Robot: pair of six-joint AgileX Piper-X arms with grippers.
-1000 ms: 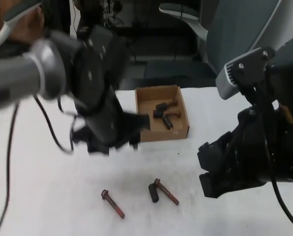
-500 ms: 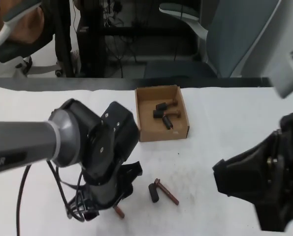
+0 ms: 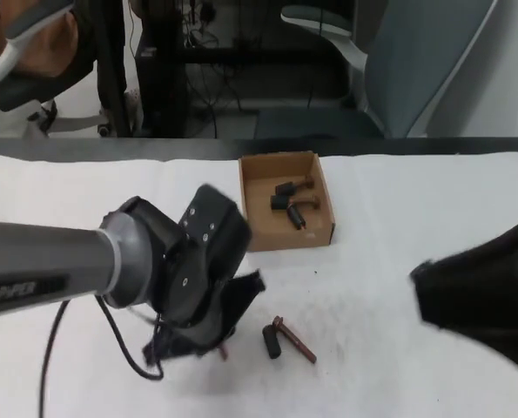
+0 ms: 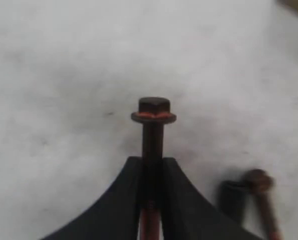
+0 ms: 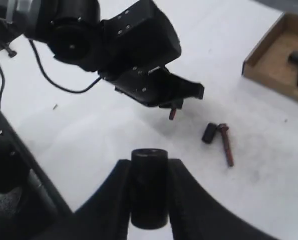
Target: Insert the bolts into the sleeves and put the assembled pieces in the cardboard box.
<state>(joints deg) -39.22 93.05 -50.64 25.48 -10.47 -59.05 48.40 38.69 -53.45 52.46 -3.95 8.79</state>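
**Both arms loaded: a bolt on the left, a sleeve on the right**

The left arm (image 3: 167, 274) hangs low over the white counter (image 3: 398, 226), towards its near edge; the left jaws are closed on a bolt (image 4: 153, 131), pinching its shank, and the flanged hex head stands clear beyond the tips; from the right wrist view the bolt's other end pokes out under the jaws, though whether it touches the counter cannot be told. The right arm (image 3: 485, 296) sits at the far right; the right jaws clamp a dark sleeve (image 5: 149, 192) by its sides. A loose bolt (image 3: 296, 340) and a loose sleeve (image 3: 272, 341) lie just beside each other on the counter, near the left jaws. The cardboard box (image 3: 292, 237) stands farther back, apart from them, with assembled pieces (image 3: 291, 205) lying inside.
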